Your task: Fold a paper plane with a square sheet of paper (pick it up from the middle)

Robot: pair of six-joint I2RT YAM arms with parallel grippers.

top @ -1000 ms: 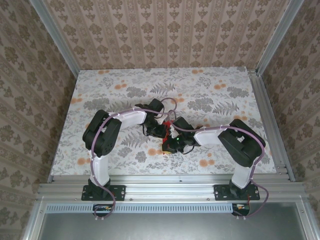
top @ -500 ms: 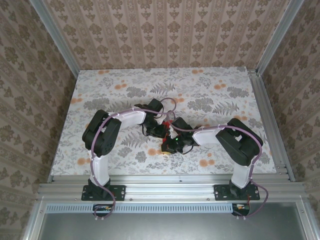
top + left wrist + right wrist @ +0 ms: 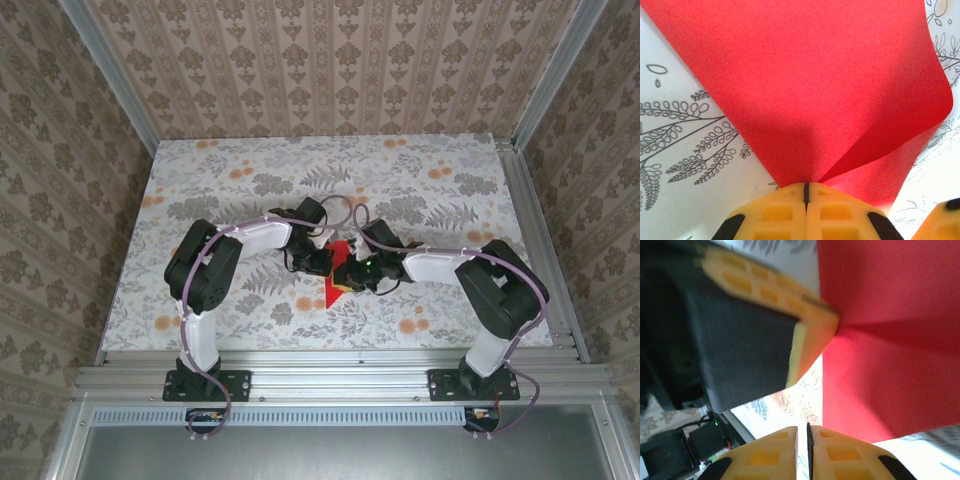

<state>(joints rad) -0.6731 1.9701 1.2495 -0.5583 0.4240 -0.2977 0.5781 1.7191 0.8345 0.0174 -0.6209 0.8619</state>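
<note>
- The task looks to be well under way: the square sheet of paper is already partly folded into a narrow shape with a pointed end, but no finished wing shows.
- The left fingers are pressed tight together on the sheet, pinching one spot of it, seemingly near its middle.
- The right fingers stand just beside the sheet's lower edge with a narrow slit between them and no paper in it.
- From above, the sheet is a small red patch between the two arms, near the middle of the surface and slightly toward its near edge.
- Close up, the sheet is bright red, smooth and unmarked. It fans out from the pinch and one side curls over in a soft bend.
</note>
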